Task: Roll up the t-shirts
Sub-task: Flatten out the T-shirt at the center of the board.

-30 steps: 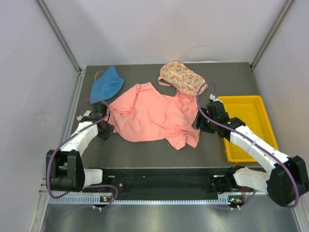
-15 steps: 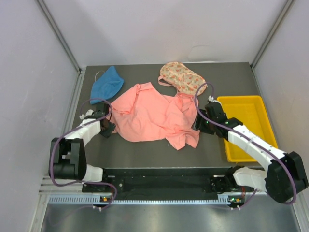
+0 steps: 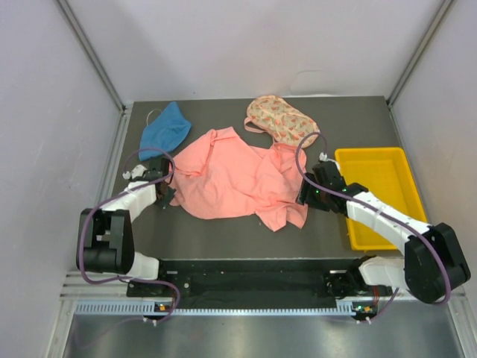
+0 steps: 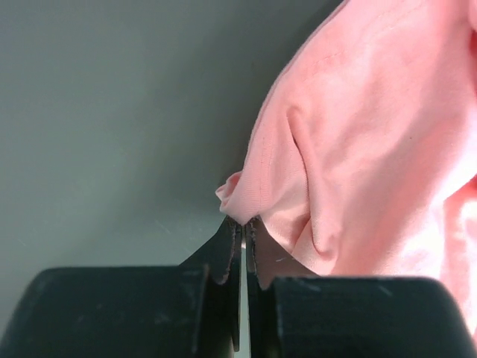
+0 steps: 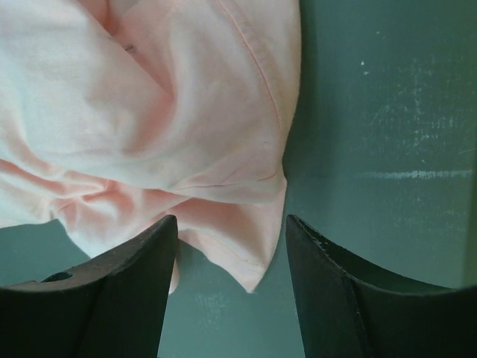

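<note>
The salmon-pink t-shirt [image 3: 238, 179] lies spread but rumpled in the middle of the table [image 3: 223, 231], with its creased, bunched side toward the right. A blue t-shirt [image 3: 164, 128] sits wadded near the far left corner, close to the pink one. A floral t-shirt [image 3: 279, 119] is heaped by the far edge, right of centre. Its near side comes right up against the pink cloth, though I cannot tell whether the two touch.

The left arm [image 3: 123, 205] is folded tight, its elbow back by the near left corner. Its forearm reaches forward and to the right, low over the table. The left gripper [image 3: 165, 195] is at the pink shirt's left edge. In the wrist view its two fingers are pressed together on a small fold of that edge, and a nub of cloth pokes out past the tips.

The right arm [image 3: 387, 224] stretches from the near right corner on a long diagonal, passing over the near right part of the yellow tray [image 3: 376, 168] by the right edge. The right gripper [image 3: 304, 195] is down at the shirt's right side. Its jaws are apart, one finger [image 5: 127, 291] on each side of a hanging corner of the hem. The cloth lies between them, unpinched, with bare table to its right.
</note>
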